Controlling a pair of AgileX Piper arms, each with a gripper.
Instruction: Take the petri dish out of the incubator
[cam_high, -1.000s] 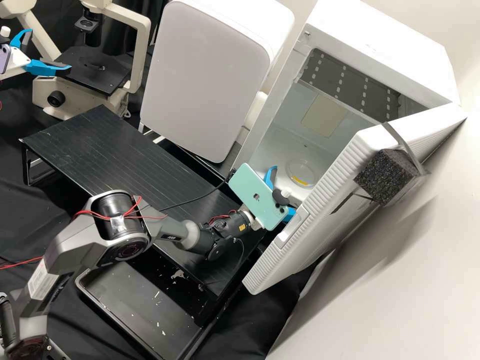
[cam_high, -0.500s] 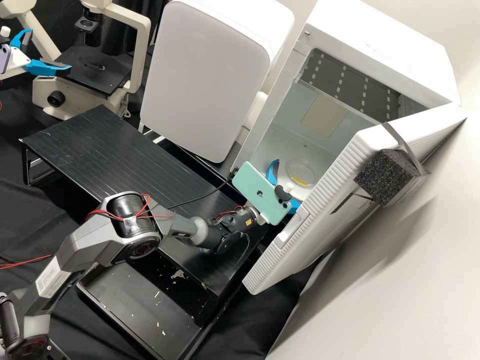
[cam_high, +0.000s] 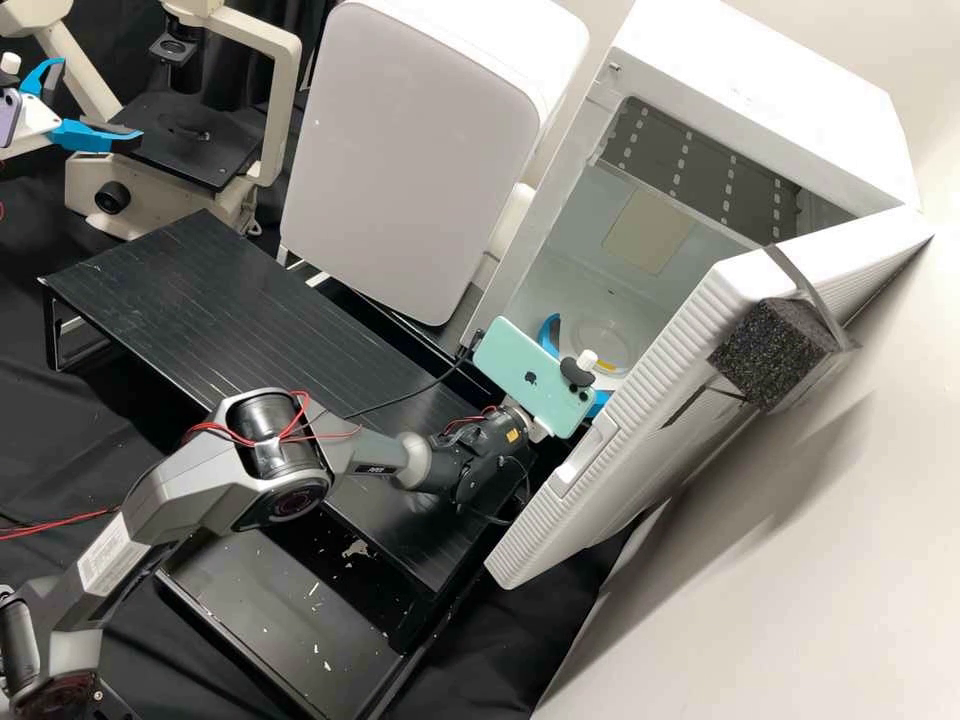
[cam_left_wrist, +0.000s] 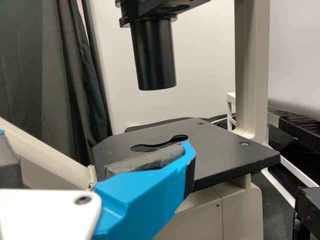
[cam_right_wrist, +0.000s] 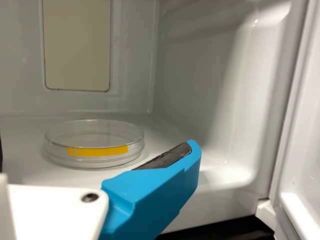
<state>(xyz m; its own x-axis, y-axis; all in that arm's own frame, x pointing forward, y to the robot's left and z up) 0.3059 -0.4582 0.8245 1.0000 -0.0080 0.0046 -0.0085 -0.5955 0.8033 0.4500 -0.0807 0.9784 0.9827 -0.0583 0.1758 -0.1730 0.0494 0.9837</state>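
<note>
In the high view the right gripper (cam_high: 580, 357) is at the mouth of the open white incubator (cam_high: 765, 85), its blue fingers spread. The clear petri dish (cam_high: 612, 338) with a yellow strip lies flat on the incubator floor just beyond them. In the right wrist view the dish (cam_right_wrist: 95, 159) rests ahead of the open right gripper (cam_right_wrist: 97, 152), apart from the visible blue finger. At the upper left of the high view, the left gripper (cam_high: 102, 98) stands open beside the microscope. The left wrist view has the left gripper (cam_left_wrist: 94, 154) before the microscope stage.
The incubator door (cam_high: 640, 400) stands open close to the right gripper. A black raised bench (cam_high: 250, 310) spans the middle, under the right arm. A white appliance (cam_high: 410, 160) stands beside the incubator. The microscope stage (cam_left_wrist: 225, 152) lies near the left gripper.
The right arm has moved forward and right, carrying its open gripper farther into the incubator opening, closer to the dish. The left gripper has kept still.
</note>
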